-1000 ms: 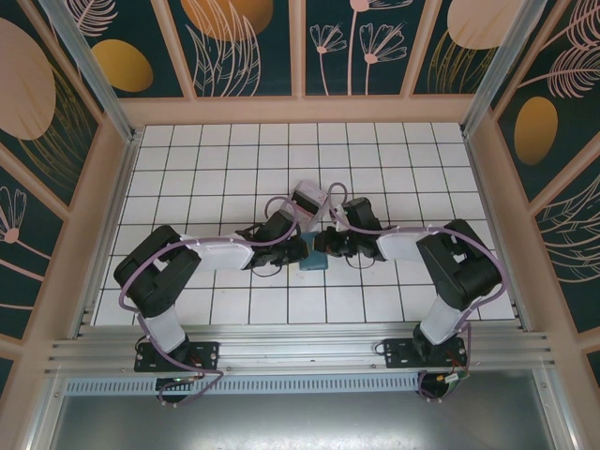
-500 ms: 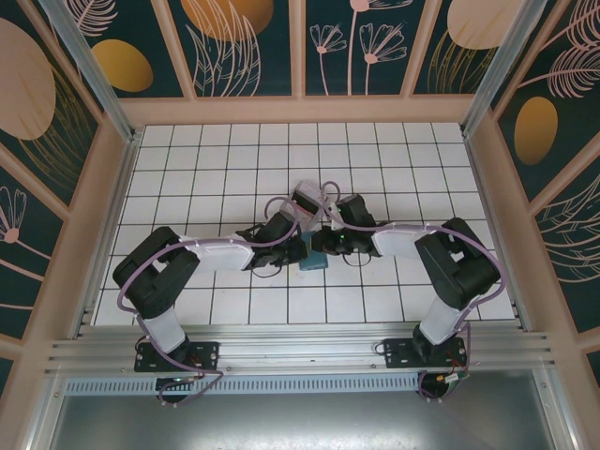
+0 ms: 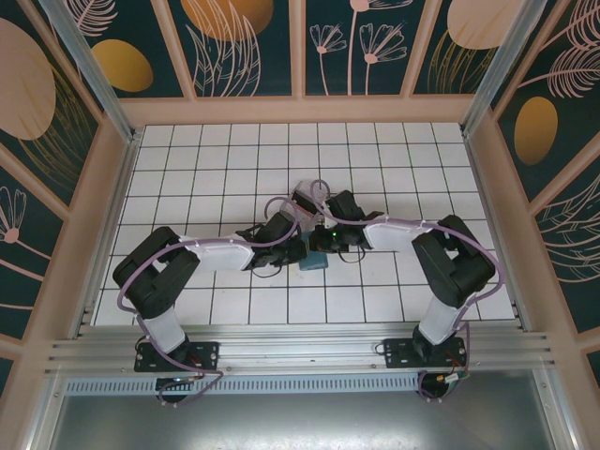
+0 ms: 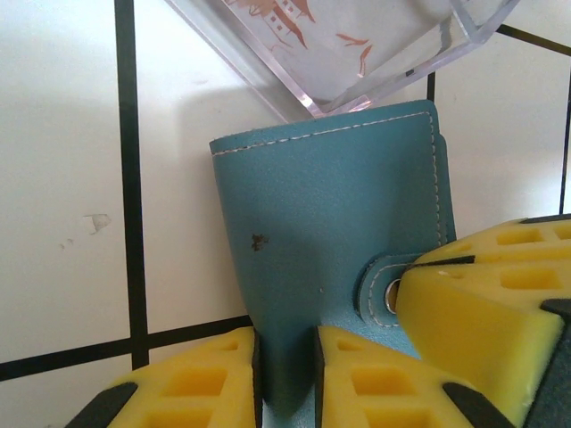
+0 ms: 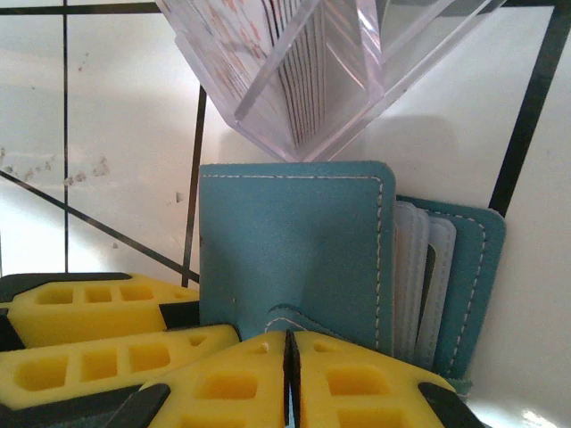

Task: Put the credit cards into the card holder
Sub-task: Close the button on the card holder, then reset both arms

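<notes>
On the white tiled table (image 3: 187,169), the flat teal stitched bifold card holder (image 4: 321,223) sits mid-table just beside a corner of the clear plastic box (image 4: 357,45), its near edge pinched between the left gripper's (image 4: 285,357) yellow foam fingers (image 4: 187,383), its snap strap (image 5: 285,323) clamped by the right gripper (image 5: 287,366).

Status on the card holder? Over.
Left end effector shut on card holder edge. Right end effector shut on its snap tab. Clear box against far edge.
</notes>
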`<state>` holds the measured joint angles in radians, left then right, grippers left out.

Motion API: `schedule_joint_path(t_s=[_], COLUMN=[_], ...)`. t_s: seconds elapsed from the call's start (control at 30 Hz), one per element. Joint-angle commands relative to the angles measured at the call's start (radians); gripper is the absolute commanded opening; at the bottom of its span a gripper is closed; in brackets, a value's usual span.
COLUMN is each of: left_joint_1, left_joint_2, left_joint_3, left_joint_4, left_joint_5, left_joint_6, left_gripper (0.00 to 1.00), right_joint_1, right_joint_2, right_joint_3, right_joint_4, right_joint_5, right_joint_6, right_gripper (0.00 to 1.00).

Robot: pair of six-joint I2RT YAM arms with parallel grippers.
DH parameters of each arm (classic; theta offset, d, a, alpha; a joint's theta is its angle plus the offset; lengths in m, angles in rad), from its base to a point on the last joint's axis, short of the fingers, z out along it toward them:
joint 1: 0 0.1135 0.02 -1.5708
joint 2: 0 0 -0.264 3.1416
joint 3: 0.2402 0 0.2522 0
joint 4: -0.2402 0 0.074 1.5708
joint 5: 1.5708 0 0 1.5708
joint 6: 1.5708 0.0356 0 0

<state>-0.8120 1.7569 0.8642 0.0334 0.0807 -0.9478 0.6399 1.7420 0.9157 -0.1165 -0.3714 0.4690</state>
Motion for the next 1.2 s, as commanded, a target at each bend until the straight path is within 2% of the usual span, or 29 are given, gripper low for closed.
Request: schedule_joint_path(t_s=[0.0,0.13,0.3,0.4,0.43,0.53,0.6,0.63,0.7,0.73,0.8,0.87,0.93,1.03,1.1,1.17], left_joint_1=[-0.025,-0.025,-0.024,-0.021,-0.018,0.009,0.061,0.108,0.186,0.212,0.255,0.298,0.355,0.439,0.463,0.487], left_joint_2=[0.058,0.024,-0.140,-0.225,-0.249,-0.336,-0.404,-0.444,-0.523,-0.565,-0.632,-0.697,-0.744,-0.773,-0.774,-0.771], left_joint_3=[-0.039,-0.035,0.017,0.064,0.073,0.066,0.023,-0.008,-0.068,-0.102,-0.149,-0.200,-0.245,-0.325,-0.399,-0.483], left_joint_4=[-0.044,-0.065,-0.166,-0.229,-0.250,-0.297,-0.287,-0.272,-0.234,-0.214,-0.183,-0.138,-0.085,0.030,0.162,0.320], left_joint_5=[0.034,0.016,-0.110,-0.203,-0.235,-0.360,-0.403,-0.410,-0.431,-0.473,-0.605,-0.727,-0.765,-0.805,-0.907,-0.974], left_joint_6=[0.010,0.022,0.083,0.126,0.137,0.153,0.161,0.166,0.176,0.189,0.216,0.260,0.308,0.391,0.454,0.530], left_gripper=[0.22,0.23,0.43,0.50,0.50,0.61,0.65,0.65,0.73,0.78,0.97,0.99,0.99,0.99,0.99,0.99], right_joint_1=[0.051,0.046,0.029,0.003,-0.008,-0.055,-0.086,-0.138,-0.204,-0.241,-0.316,-0.406,-0.470,-0.497,-0.526,-0.554], right_joint_2=[0.103,0.022,-0.134,-0.228,-0.258,-0.381,-0.460,-0.501,-0.570,-0.597,-0.635,-0.650,-0.651,-0.633,-0.594,-0.552], right_joint_3=[0.002,-0.026,-0.016,-0.015,-0.017,-0.060,-0.101,-0.130,-0.188,-0.219,-0.277,-0.315,-0.368,-0.494,-0.559,-0.568], right_joint_4=[-0.089,-0.048,0.006,0.030,0.031,0.068,0.098,0.121,0.184,0.220,0.287,0.333,0.430,0.673,0.823,0.859], right_joint_5=[0.090,0.070,0.093,0.165,0.200,0.321,0.398,0.449,0.525,0.554,0.586,0.576,0.561,0.734,0.760,0.755], right_joint_6=[-0.026,-0.008,-0.030,-0.062,-0.073,-0.117,-0.144,-0.156,-0.175,-0.183,-0.190,-0.174,-0.201,-0.219,-0.246,-0.250], right_gripper=[0.13,0.13,0.17,0.19,0.21,0.30,0.39,0.43,0.49,0.52,0.54,0.56,0.57,0.62,0.64,0.65])
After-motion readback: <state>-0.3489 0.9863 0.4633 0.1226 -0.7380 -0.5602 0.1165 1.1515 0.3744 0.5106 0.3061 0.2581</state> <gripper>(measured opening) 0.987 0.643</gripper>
